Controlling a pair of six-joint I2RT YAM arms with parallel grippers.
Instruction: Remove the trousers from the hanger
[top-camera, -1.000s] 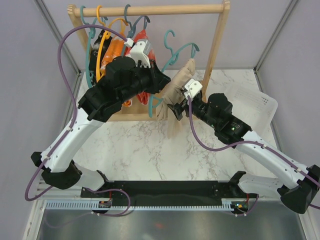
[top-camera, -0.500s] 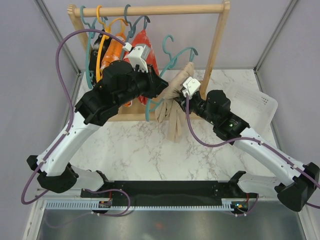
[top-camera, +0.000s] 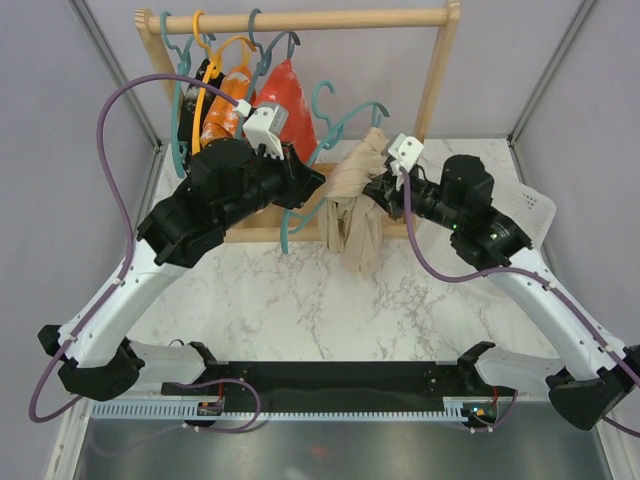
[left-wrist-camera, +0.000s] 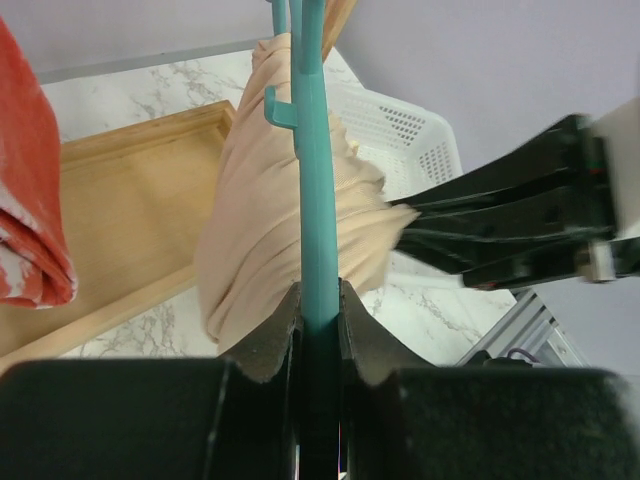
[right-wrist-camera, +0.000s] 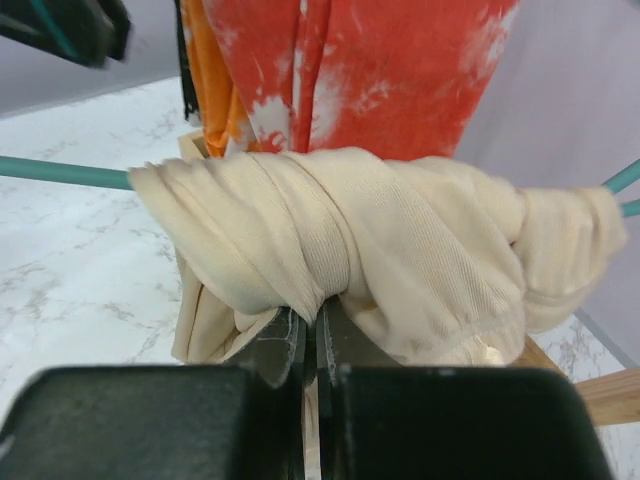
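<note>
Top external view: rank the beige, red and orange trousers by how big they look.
1. beige trousers
2. red trousers
3. orange trousers
The left arm hides part of red and orange, so their order is unsure.

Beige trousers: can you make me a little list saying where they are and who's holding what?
Beige trousers: bunched around the teal hanger
Left fingers: shut on the teal hanger
Right fingers: shut on the beige trousers
Behind: red trousers and orange trousers, hanging on the rack
Job: beige trousers not off the hanger yet
</note>
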